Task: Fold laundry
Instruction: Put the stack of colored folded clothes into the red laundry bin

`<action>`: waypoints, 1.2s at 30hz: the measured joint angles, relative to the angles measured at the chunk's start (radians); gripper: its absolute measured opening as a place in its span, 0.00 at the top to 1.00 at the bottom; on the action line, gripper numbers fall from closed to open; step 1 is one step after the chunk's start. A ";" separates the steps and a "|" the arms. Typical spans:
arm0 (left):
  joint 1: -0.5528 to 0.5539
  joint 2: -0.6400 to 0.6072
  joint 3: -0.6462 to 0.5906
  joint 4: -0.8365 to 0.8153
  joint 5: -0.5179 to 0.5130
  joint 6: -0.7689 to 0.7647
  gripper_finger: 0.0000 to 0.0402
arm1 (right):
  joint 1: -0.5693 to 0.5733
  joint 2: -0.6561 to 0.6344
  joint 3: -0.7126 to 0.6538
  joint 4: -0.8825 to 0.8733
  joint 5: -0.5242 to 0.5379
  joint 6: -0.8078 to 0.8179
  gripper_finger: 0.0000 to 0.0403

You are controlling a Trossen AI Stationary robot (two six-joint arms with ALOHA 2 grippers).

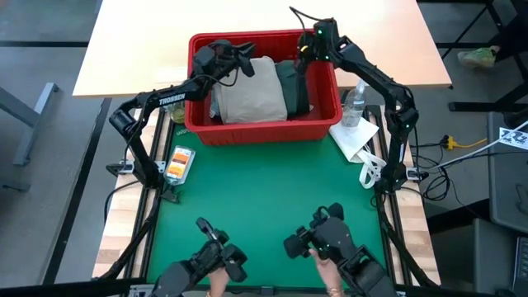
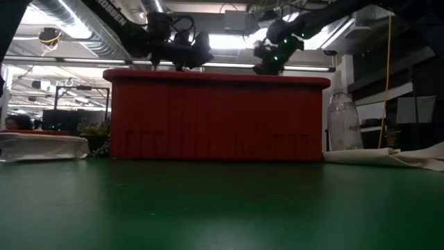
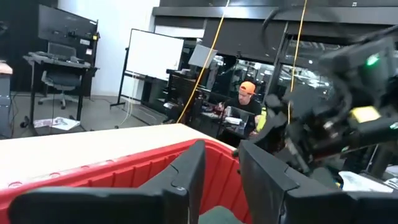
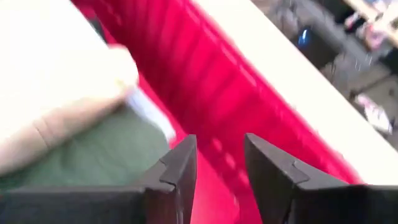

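Both grippers — left gripper (image 1: 245,56), right gripper (image 1: 303,51) — hover over the red basket (image 1: 256,128), fingers spread, empty; closing on the beige khaki piece (image 1: 247,89) carelessly risks snagging the dark olive green piece (image 1: 290,82).

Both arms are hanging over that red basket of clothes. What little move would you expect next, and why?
Probably the left gripper dips onto the beige khaki piece to pinch it. It hovers over the red basket empty, fingers parted, with nothing lifted yet. The right gripper waits open above the dark olive green piece.

We look straight down from above and level across the counter (image 2: 222,208). Both wrist views sit close over the red basket (image 1: 264,124), which all four views share.
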 joint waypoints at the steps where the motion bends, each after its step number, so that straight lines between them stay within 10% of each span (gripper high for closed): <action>1: 0.000 0.000 0.000 -0.001 -0.001 0.000 0.77 | 0.009 -0.001 0.010 0.015 -0.003 -0.003 0.67; 20: 0.000 0.001 0.000 -0.512 -0.273 0.321 0.79 | 0.133 0.247 0.011 0.156 0.007 -0.079 0.67; 36: 0.017 0.052 0.000 -0.553 -0.478 0.422 0.79 | 0.106 0.243 0.012 0.129 0.074 -0.111 0.67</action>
